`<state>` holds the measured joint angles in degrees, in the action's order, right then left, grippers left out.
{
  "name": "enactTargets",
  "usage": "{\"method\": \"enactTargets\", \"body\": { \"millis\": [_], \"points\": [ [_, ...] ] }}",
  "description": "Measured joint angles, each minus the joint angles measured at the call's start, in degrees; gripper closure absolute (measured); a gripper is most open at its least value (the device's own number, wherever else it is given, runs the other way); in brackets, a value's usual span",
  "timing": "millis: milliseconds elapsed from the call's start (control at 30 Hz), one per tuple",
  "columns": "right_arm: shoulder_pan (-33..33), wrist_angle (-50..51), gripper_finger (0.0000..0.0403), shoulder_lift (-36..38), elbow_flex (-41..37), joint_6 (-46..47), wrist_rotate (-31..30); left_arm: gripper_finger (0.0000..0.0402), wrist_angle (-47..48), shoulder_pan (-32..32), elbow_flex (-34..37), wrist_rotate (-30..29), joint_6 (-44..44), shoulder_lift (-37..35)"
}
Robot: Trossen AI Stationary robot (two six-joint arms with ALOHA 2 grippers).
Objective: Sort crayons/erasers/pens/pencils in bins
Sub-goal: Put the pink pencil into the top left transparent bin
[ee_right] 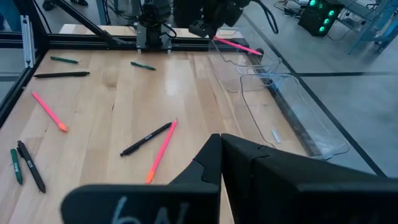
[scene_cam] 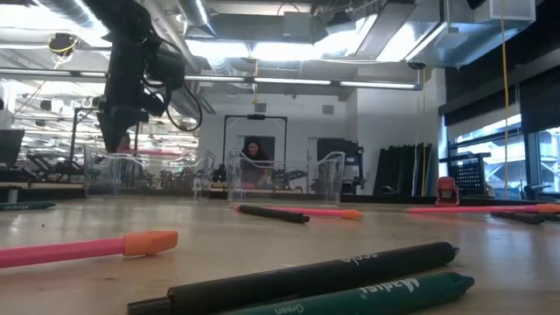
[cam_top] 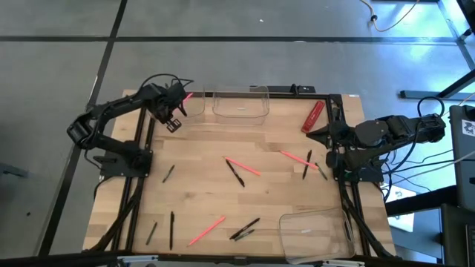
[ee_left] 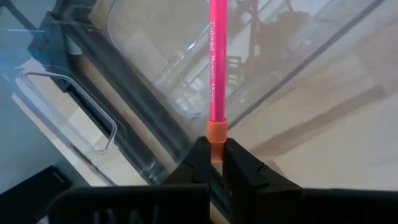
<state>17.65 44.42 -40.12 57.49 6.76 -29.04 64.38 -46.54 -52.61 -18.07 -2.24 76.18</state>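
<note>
My left gripper (cam_top: pixel 178 104) hangs at the table's far left corner, shut on a pink pencil (ee_left: pixel 217 62) that reaches out over a clear bin (ee_left: pixel 161 43). A second clear bin (cam_top: pixel 241 104) stands at the far edge's middle, and a third (cam_top: pixel 315 233) at the near right. Pink pencils (cam_top: pixel 241 166), black pens (cam_top: pixel 236 174) and dark green ones (cam_top: pixel 169 173) lie flat and scattered on the wooden table. My right gripper (ee_right: pixel 221 144) waits shut above the table's right edge, holding nothing. My left gripper pinches the pencil's orange eraser end (ee_left: pixel 216 132) between its two fingers. The fingers slant steeply down, and the pencil sticks out sideways from their tips, nearly level. It is lifted clear, its free end (ee_right: pixel 255 50) over the far left bin.
A red oblong thing (cam_top: pixel 313 116) lies at the far right near my right arm. A black frame (cam_top: pixel 141 148) runs along the table's sides. The room behind shows a person (scene_cam: pixel 254 153) far off.
</note>
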Motion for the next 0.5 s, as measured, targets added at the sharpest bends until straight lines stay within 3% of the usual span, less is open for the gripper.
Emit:
{"method": "enactTargets", "body": {
  "millis": [500],
  "points": [
    [0.0, 0.0, 0.0397, 0.0, 0.0, 0.1, 0.1, 0.0392, -3.7, 0.0, 1.8, -1.3, -0.2, -0.1]
  ]
}}
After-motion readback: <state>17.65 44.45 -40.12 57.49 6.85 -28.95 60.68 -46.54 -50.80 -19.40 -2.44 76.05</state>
